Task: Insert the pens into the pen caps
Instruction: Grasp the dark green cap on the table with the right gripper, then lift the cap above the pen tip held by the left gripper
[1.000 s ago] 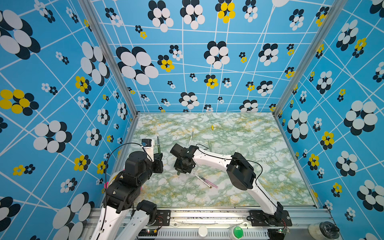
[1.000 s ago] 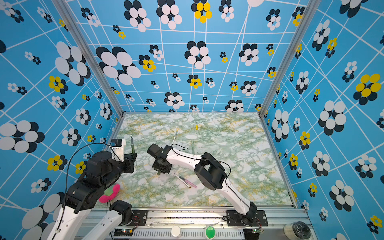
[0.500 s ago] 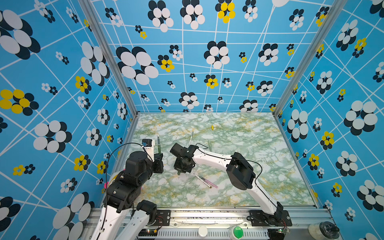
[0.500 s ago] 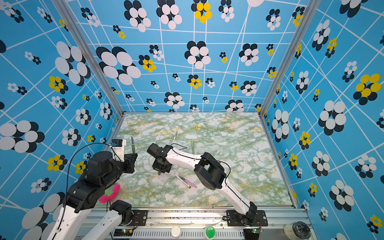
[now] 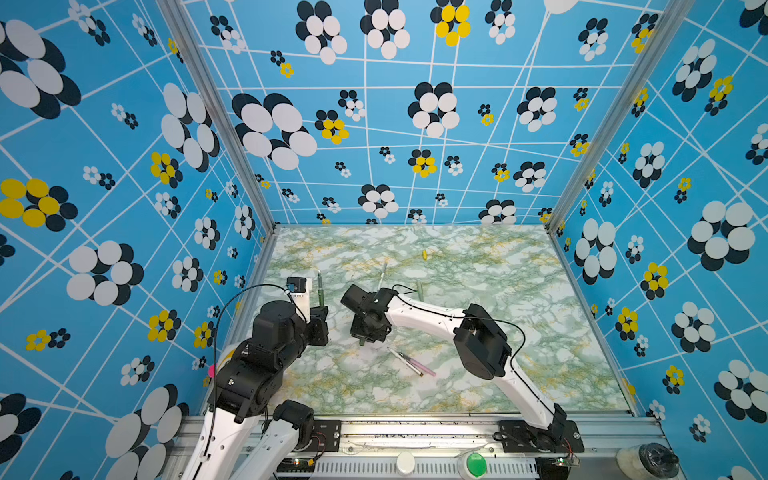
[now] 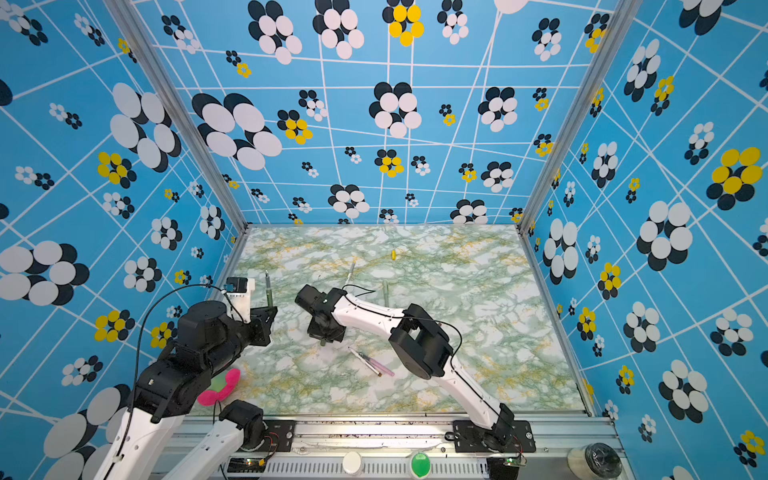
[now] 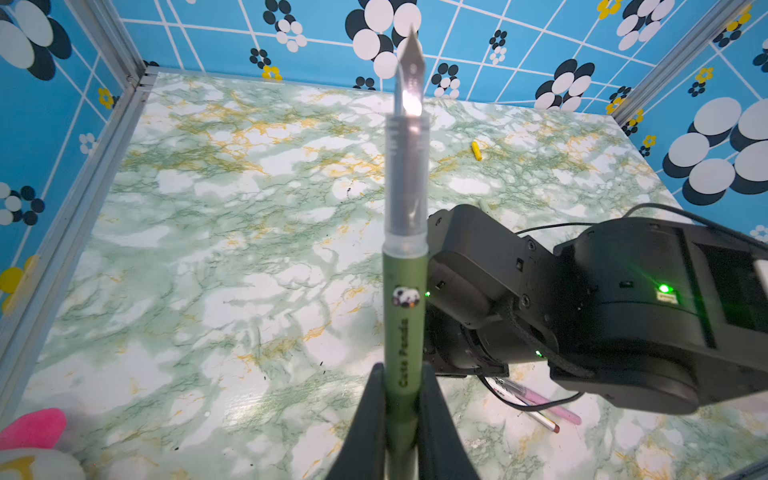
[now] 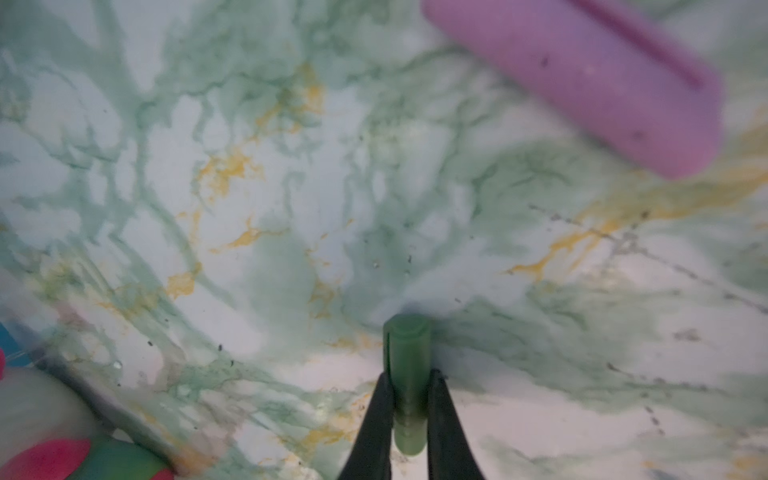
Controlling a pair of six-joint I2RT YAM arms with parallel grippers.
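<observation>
My left gripper [image 7: 402, 369] is shut on the dark green pen [image 7: 405, 299] and holds it upright with its metal nib free; both top views show this pen [image 5: 320, 286] [image 6: 269, 291] at the left. Low over the table, my right gripper [image 8: 410, 375] is shut on the dark green cap [image 8: 407, 353], also seen in a top view [image 5: 362, 341]. A pink cap [image 8: 582, 83] lies close by. The pink and the brown-marked pens [image 5: 413, 363] lie together near the middle. A yellow cap [image 5: 424, 254], a whitish pen [image 5: 382, 272] and a pale green pen [image 5: 419, 289] lie farther back.
A pink and green plush toy [image 6: 220, 388] lies at the table's front left corner, under my left arm. Patterned blue walls [image 5: 374, 124] close in three sides. The metal rail [image 5: 415, 428] with the arm bases runs along the front.
The right gripper's jaws have closed onto the dark green cap. Both arms have stayed almost in place.
</observation>
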